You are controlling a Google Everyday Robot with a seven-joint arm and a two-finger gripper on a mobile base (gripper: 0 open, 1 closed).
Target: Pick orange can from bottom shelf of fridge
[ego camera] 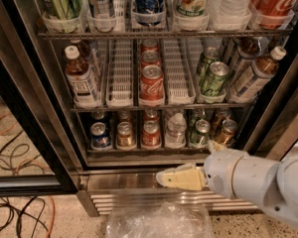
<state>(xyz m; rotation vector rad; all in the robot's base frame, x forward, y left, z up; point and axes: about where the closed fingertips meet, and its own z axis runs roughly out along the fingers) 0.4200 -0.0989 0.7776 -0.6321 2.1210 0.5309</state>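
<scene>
**canfan:** So where's the orange can (125,135) sitting?

**rackwatch:** It's standing upright at the front of the bottom shelf (139,152) of the fridge (116,181), 2nd lane from the left. The blue can (100,136) is sitting just beside it on the left, and the red can (150,133) just beside it on the right. Further right, a clear bottle (176,129) and a green can (200,133) are lining up, and a brownish can (227,131) is leaning at the far right end.

**canfan:** And the claw?

**rackwatch:** The claw (185,162) is hovering low on the right, out in front of the shiny steel base and below the shelf rail. It's looking released: the 2 cream fingers (181,179) are standing apart and gripping nothing. 1 is pointing left along the base, and the other is peeking up near the brownish can. The claw is sitting well apart from the orange can.

**canfan:** Anything on the floor?

**rackwatch:** A crumpled clear plastic bag (159,221) is lying under the claw, and cables (20,217) are trailing on the left.
</scene>
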